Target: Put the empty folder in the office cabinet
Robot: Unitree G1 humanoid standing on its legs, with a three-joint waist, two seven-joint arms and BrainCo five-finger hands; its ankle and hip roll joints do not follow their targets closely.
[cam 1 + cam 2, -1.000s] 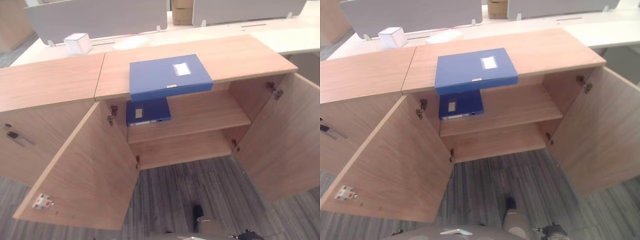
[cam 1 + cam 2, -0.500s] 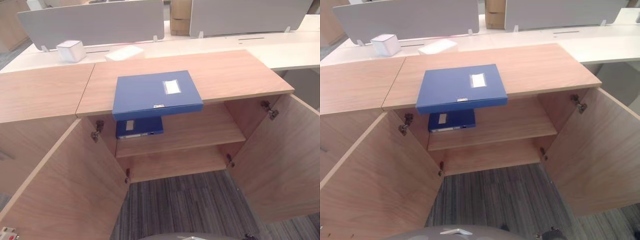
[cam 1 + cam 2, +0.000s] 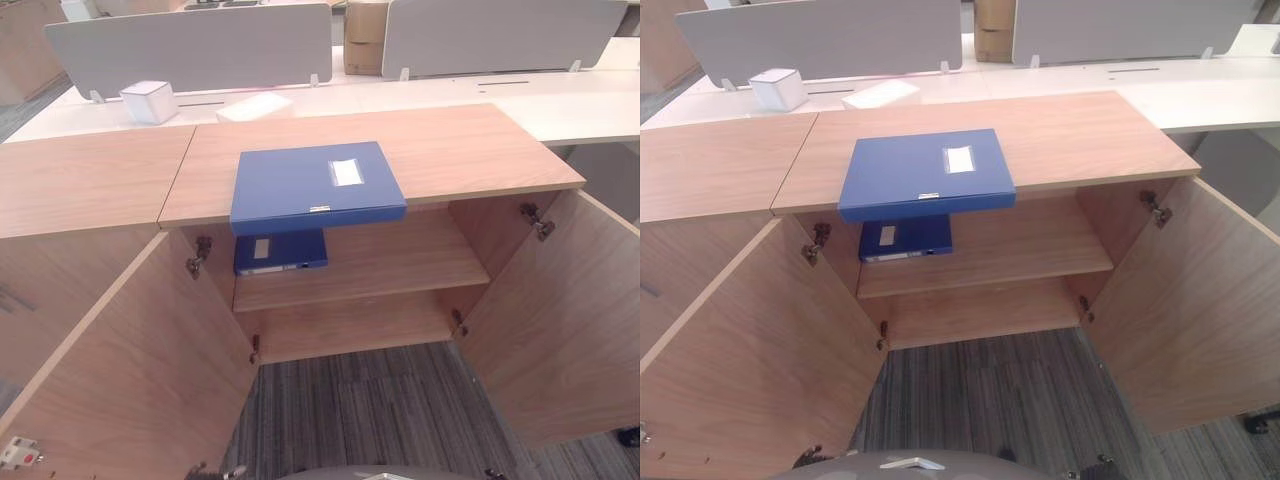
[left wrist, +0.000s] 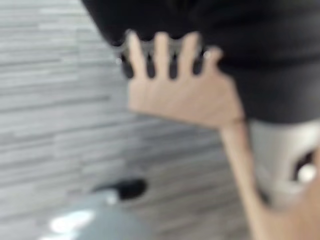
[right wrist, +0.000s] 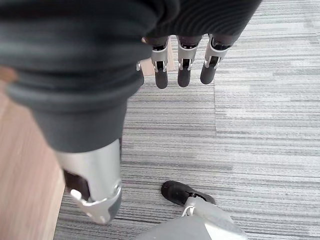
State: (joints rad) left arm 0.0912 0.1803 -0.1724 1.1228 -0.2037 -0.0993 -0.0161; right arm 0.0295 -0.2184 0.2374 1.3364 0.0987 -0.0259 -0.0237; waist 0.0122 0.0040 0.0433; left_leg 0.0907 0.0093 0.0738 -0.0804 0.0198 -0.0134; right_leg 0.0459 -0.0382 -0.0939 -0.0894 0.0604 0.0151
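Room: office floor of grey striped carpet (image 3: 400,400), with white desks and grey dividers (image 3: 190,45) behind a low wooden office cabinet (image 3: 380,150).
Cabinet: both doors (image 3: 130,380) stand swung wide, presumably so a folder can go straight onto a shelf; upper shelf (image 3: 400,255) and lower shelf (image 3: 360,325) are both exposed.
Blue folder on top: a flat blue folder (image 3: 315,185) lies on the cabinet's tabletop, its near edge flush with or slightly over the front lip, which looks handy for a grab from the front; I judge this the one to be put away.
Second folder: another blue folder (image 3: 280,250) lies on the upper shelf at the left end, directly below the first.
Small items: a white box (image 3: 148,100) and a white pad (image 3: 255,105) sit on the desk behind, well apart from the folders.
Left robot hand (image 4: 170,55): seen in its wrist view, fingers straight and relaxed, holding nothing, hanging against a wooden panel.
Right robot hand (image 5: 182,62): its wrist view shows fingers loose and empty, pointing down over carpet beside a door edge.
View difference: head views give the cabinet and folders; wrist views best reveal the hands low at the robot's sides.
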